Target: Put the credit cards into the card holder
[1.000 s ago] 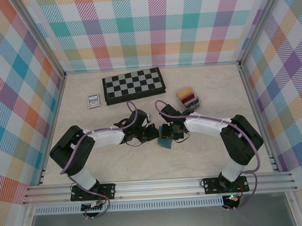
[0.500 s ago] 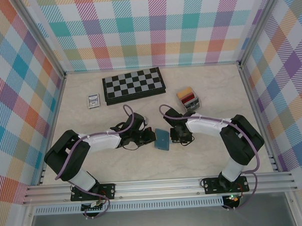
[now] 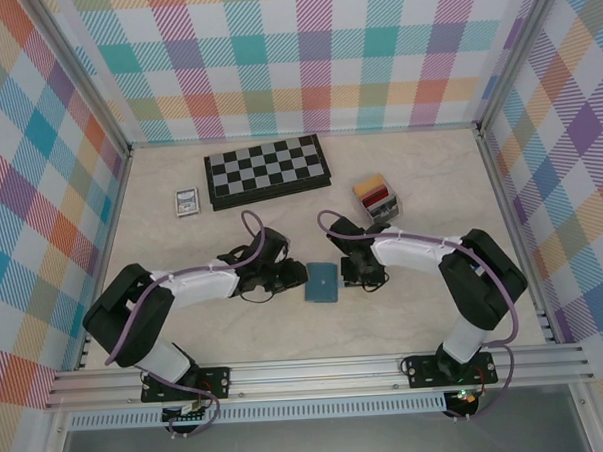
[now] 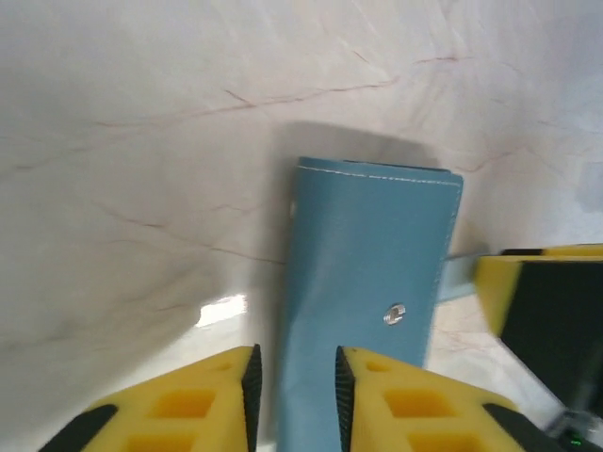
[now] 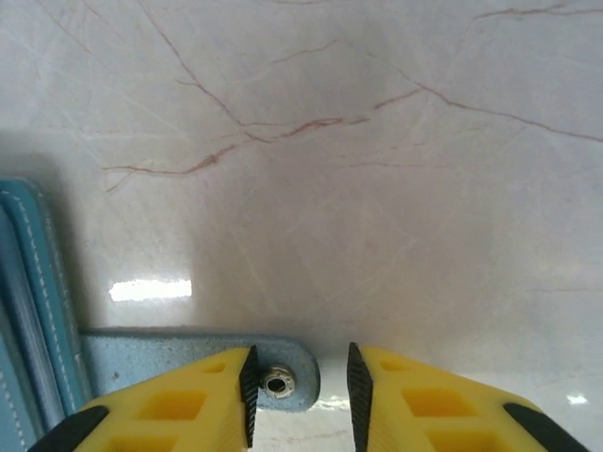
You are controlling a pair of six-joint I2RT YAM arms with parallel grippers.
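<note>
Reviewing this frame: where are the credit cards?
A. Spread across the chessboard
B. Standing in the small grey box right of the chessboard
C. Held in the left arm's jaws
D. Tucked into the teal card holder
B: the red, dark and orange credit cards stand together in the small grey box, while the card holder lies apart from them with no card showing on it.

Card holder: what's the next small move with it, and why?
Probably close the right gripper on the snap tab and lift it to open the card holder. It lies shut on the table, the tab sits between the right jaws, which stand apart, and the left gripper straddles its other edge.
</note>
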